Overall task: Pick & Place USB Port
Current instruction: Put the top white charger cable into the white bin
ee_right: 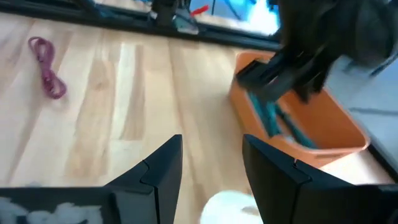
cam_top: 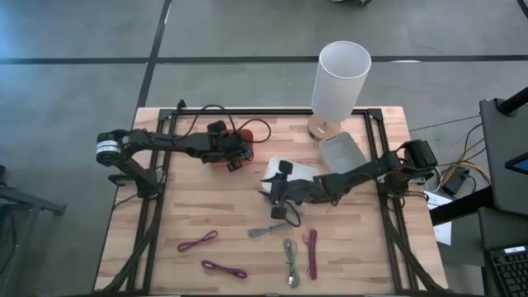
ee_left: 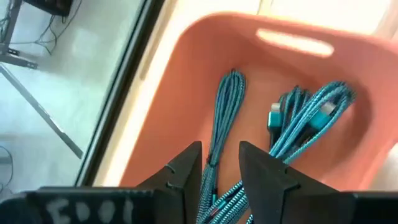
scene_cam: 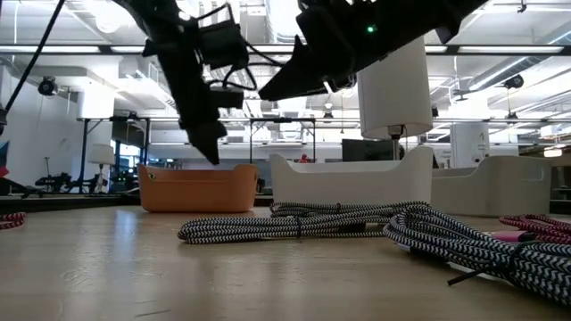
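My left gripper [ee_left: 221, 165] hangs over the orange bin [cam_top: 237, 150], fingers narrowly parted and empty above a teal braided USB cable [ee_left: 227, 109] lying inside it. My right gripper [ee_right: 211, 163], open and empty, hovers beside that bin, above the white bin [cam_top: 301, 172].

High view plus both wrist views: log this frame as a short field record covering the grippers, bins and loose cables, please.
left gripper: over the orange bin, fingers apart, empty, above a teal cable
orange bin contents: bundled teal cables
right gripper: fingers open, empty, above the white bin
loose cables: two magenta at the front left, one magenta and two grey at the front centre
other items: tall white cylinder, grey tray
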Available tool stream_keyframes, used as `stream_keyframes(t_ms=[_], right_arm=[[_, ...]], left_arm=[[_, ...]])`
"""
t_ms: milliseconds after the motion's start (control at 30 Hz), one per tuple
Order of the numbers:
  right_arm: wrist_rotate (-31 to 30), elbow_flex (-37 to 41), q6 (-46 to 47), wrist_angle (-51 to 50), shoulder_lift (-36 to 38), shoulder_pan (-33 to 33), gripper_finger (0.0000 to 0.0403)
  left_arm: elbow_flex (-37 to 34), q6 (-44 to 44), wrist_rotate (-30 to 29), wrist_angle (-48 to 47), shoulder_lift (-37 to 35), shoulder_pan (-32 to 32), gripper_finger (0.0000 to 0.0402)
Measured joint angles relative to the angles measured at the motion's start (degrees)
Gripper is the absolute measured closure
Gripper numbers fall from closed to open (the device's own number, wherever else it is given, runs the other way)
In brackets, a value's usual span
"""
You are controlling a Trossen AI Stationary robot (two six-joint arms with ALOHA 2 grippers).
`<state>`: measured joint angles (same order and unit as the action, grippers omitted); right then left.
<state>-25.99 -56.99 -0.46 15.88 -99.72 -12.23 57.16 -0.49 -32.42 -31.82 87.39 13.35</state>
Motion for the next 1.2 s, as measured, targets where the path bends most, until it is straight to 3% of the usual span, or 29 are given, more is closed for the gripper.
stream_keyframes(t_ms=[300,467,800,1200], right_arm=[[11.33,-0.02,7.44,-8.61,0.00,-1.56,0.0247],[11.55,-0.64,7.82,-10.96,0.02,-2.19,0.0250],[10.83,-11.06,18.97,-34.41,-1.09,-2.98,0.0248],[11.44,-21.06,18.40,-47.20,-12.43,-2.83,0.0254]], left_arm=[[4.97,-1.00,2.09,-0.76,-0.83,-3.94,0.0286],[7.07,-1.01,4.43,-0.90,-2.96,-7.33,0.0286],[7.30,-5.16,4.48,-0.25,-10.19,-14.33,0.0287],[5.24,-6.01,4.44,-0.15,-10.69,-17.67,0.0287]])
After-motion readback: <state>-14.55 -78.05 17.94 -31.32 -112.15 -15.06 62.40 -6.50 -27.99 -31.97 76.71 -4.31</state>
